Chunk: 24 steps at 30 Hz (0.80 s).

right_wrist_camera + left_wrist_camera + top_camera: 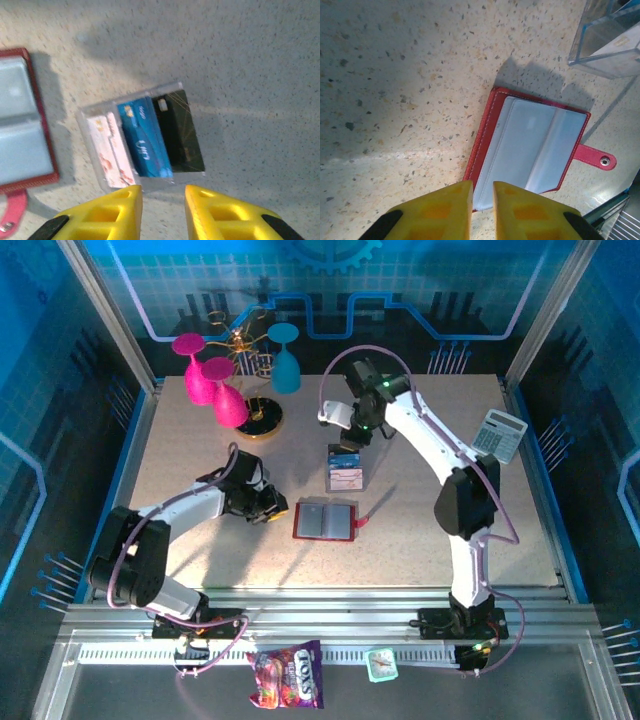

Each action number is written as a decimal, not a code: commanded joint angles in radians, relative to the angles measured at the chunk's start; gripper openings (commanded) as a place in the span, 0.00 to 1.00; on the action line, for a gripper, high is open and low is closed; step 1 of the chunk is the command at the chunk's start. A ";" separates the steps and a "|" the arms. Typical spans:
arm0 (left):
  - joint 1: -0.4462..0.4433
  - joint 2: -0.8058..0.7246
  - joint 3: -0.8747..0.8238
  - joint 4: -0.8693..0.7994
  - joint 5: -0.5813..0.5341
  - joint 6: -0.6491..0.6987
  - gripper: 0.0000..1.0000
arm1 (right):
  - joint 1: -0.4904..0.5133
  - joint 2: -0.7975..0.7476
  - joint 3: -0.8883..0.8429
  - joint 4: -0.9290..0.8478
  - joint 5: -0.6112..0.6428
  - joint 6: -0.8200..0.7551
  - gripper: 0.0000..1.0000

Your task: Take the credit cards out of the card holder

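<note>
Red folding card holder (325,520) lay open beside left gripper (483,187), fingers barely parted, empty. White, blue and black credit cards (145,145) sat inside clear plastic box (89,116) under right gripper (162,192), fingers apart, empty. Best lift straight up, sparing box.

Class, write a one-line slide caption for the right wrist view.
Open right gripper near a clear box holding three cards, whitish, blue and black, beside the opened red card holder.

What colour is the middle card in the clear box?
Blue: the middle card shows clearest in the right wrist view.
</note>
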 commanded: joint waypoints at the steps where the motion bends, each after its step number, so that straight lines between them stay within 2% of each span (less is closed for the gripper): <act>1: -0.023 0.035 0.002 0.027 0.050 0.012 0.22 | 0.033 -0.105 -0.152 0.158 -0.092 0.157 0.31; 6: -0.058 0.087 -0.001 0.074 0.071 -0.003 0.23 | 0.047 -0.248 -0.408 0.382 -0.169 0.400 0.34; 13: -0.105 0.146 0.010 0.099 0.089 -0.019 0.23 | 0.052 -0.370 -0.653 0.594 -0.223 0.732 0.31; 24: -0.127 0.128 -0.009 0.099 0.066 -0.037 0.23 | 0.108 -0.402 -0.828 0.732 -0.264 1.065 0.25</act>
